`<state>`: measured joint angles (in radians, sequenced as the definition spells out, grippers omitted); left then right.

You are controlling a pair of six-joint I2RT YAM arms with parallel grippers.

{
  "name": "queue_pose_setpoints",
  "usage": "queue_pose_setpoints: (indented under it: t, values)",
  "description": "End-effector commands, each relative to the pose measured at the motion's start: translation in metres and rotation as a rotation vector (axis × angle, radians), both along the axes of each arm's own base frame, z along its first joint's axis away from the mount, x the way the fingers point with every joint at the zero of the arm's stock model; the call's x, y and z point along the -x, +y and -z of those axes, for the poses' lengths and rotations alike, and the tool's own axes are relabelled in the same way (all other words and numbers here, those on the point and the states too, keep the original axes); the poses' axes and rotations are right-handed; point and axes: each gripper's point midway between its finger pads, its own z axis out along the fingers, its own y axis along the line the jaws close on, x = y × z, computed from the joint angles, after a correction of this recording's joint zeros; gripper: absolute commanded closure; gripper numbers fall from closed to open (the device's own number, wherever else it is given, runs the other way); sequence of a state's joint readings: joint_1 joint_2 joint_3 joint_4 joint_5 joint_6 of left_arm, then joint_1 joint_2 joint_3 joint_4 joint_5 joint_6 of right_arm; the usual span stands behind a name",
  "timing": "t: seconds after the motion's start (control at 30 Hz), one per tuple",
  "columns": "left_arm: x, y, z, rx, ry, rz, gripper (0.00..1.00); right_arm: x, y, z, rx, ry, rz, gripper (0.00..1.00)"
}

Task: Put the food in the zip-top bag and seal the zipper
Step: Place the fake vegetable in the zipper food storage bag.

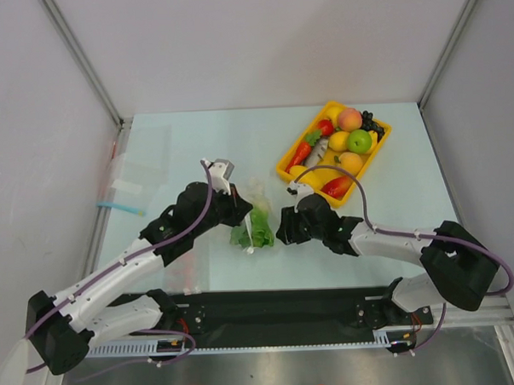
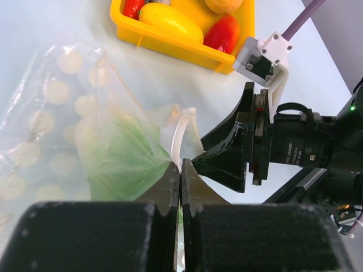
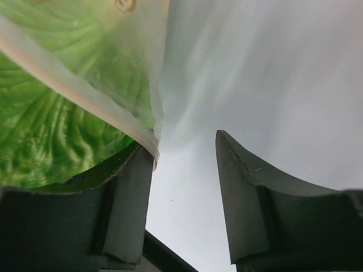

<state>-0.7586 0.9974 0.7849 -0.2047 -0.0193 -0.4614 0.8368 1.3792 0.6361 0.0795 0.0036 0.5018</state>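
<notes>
A flat blue-strip bag point(image 1: 119, 197) lies far left. The left gripper point(image 2: 180, 177) pinches tight on the mouth of the zip-top bag point(image 2: 54, 113), lettuce point(image 2: 116, 161) inside. Just beside it, the right gripper point(image 3: 184, 147) stands half open and empty, the zipper point(image 3: 79, 93) close to one finger. The yellow tray point(image 2: 170, 48) of other food point(image 1: 349, 142) sits beyond.

Desk point(image 1: 410, 186): pale blue-green top. Centre: clear dotted zip-top bag point(image 1: 256, 220), green inside, held up by L gripper. 1 o'clock: yellow tray point(image 1: 377, 150), set diag. 9 o'clock, by L edge: flat clear bag point(image 1: 124, 185) w/ blue strip. 6 o'clock: black base plate point(image 1: 288, 315) along near edge.
</notes>
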Motion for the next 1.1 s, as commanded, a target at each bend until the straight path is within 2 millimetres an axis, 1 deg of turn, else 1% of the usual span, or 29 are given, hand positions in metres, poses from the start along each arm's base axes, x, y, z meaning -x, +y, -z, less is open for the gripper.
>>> queue_pose_setpoints:
  t: [0.0, 0.03, 0.07, 0.1, 0.13, 0.17, 0.2, 0.23, 0.3, 0.33, 0.37, 0.4, 0.43, 0.47, 0.5, 0.53, 0.57, 0.6, 0.67, 0.7, 0.73, 0.77, 0.8, 0.87, 0.9, 0.93, 1.0, 1.03, 1.07]
  values:
    - [-0.008, 0.003, -0.041, 0.06, -0.102, -0.024, 1.0, -0.012, 0.014, -0.019, -0.058, -0.048, 0.032, 0.5]
    - [-0.008, 0.003, -0.043, 0.062, -0.105, -0.024, 1.0, -0.012, 0.015, -0.019, -0.062, -0.044, 0.029, 0.55]
    - [-0.009, 0.005, -0.041, 0.048, -0.097, -0.037, 0.99, -0.011, 0.02, -0.023, -0.088, -0.037, 0.016, 0.73]
    - [-0.009, 0.006, -0.042, 0.044, -0.096, -0.042, 0.99, -0.011, 0.022, -0.027, -0.095, -0.043, 0.016, 0.73]
    - [-0.01, 0.006, -0.041, 0.037, -0.09, -0.045, 0.99, -0.011, 0.021, -0.031, -0.1, -0.044, 0.018, 0.92]
    - [-0.01, 0.006, -0.039, 0.03, -0.082, -0.047, 0.99, -0.013, 0.022, -0.04, -0.112, -0.061, 0.021, 1.0]
    - [-0.012, 0.004, -0.039, 0.024, -0.073, -0.046, 0.99, -0.016, 0.021, -0.049, -0.12, -0.082, 0.032, 1.0]
    - [-0.011, 0.003, -0.036, 0.018, -0.06, -0.038, 0.99, -0.019, 0.021, -0.07, -0.135, -0.108, 0.042, 1.0]
    - [-0.01, 0.001, -0.036, 0.002, -0.036, -0.03, 0.99, -0.026, 0.019, -0.096, -0.132, -0.154, 0.055, 1.0]
    - [-0.009, 0.0, -0.037, -0.002, -0.026, -0.02, 0.99, -0.027, 0.017, -0.119, -0.125, -0.165, 0.055, 1.0]
    - [-0.008, -0.001, -0.04, -0.004, -0.022, -0.012, 0.98, -0.031, 0.013, -0.131, -0.101, -0.188, 0.065, 1.0]
    - [-0.008, -0.002, -0.052, 0.001, -0.03, -0.006, 0.97, -0.031, 0.01, -0.139, -0.084, -0.195, 0.069, 1.0]
    - [-0.003, 0.0, -0.046, -0.034, 0.006, 0.005, 0.98, -0.029, 0.007, -0.146, -0.056, -0.185, 0.06, 1.0]
    - [-0.001, 0.001, -0.05, -0.036, 0.009, 0.013, 0.99, -0.033, 0.012, -0.172, -0.075, -0.213, 0.05, 1.0]
    - [0.0, 0.001, -0.054, -0.037, 0.008, 0.017, 0.99, -0.032, 0.013, -0.183, -0.069, -0.219, 0.034, 1.0]
    - [0.001, 0.002, -0.063, -0.029, -0.001, 0.017, 0.99, -0.028, 0.012, -0.183, -0.044, -0.193, 0.012, 1.0]
    - [0.007, -0.003, -0.067, -0.016, 0.012, 0.056, 0.99, -0.027, 0.019, -0.178, -0.029, -0.162, -0.015, 1.0]
    - [0.009, -0.003, -0.076, -0.009, 0.012, 0.067, 0.99, -0.029, 0.025, -0.197, -0.044, -0.183, -0.029, 1.0]
    - [0.013, -0.005, -0.081, -0.01, 0.021, 0.092, 0.99, -0.029, 0.03, -0.194, -0.019, -0.168, -0.046, 1.0]
    - [0.017, -0.003, -0.081, -0.022, 0.033, 0.099, 0.99, -0.031, 0.032, -0.204, -0.031, -0.184, -0.045, 1.0]
    - [0.017, -0.002, -0.087, -0.018, 0.026, 0.098, 0.99, -0.031, 0.03, -0.209, -0.023, -0.19, -0.046, 1.0]
    - [0.018, -0.001, -0.087, -0.023, 0.03, 0.099, 0.99, -0.034, 0.027, -0.214, -0.016, -0.207, -0.028, 1.0]
    - [0.019, 0.001, -0.085, -0.024, 0.04, 0.104, 0.99, -0.034, 0.022, -0.228, -0.034, -0.235, -0.015, 1.0]
    - [0.02, 0.006, -0.084, -0.019, 0.055, 0.112, 1.0, -0.037, 0.013, -0.241, -0.038, -0.273, 0.017, 1.0]
    - [0.021, 0.01, -0.086, -0.013, 0.053, 0.114, 1.0, -0.036, 0.009, -0.246, -0.044, -0.279, 0.023, 1.0]
    - [0.017, 0.02, -0.085, -0.012, 0.062, 0.091, 1.0, -0.035, 0.004, -0.25, -0.041, -0.281, 0.031, 1.0]
    - [0.015, 0.034, -0.088, -0.025, 0.054, 0.057, 1.0, -0.037, -0.002, -0.247, -0.027, -0.275, 0.051, 1.0]
    - [0.009, 0.046, -0.088, -0.036, 0.052, 0.012, 1.0, -0.038, -0.001, -0.246, -0.035, -0.278, 0.054, 1.0]
    - [0.007, 0.051, -0.088, -0.044, 0.052, -0.002, 1.0, -0.034, 0.004, -0.233, -0.029, -0.249, 0.026, 1.0]
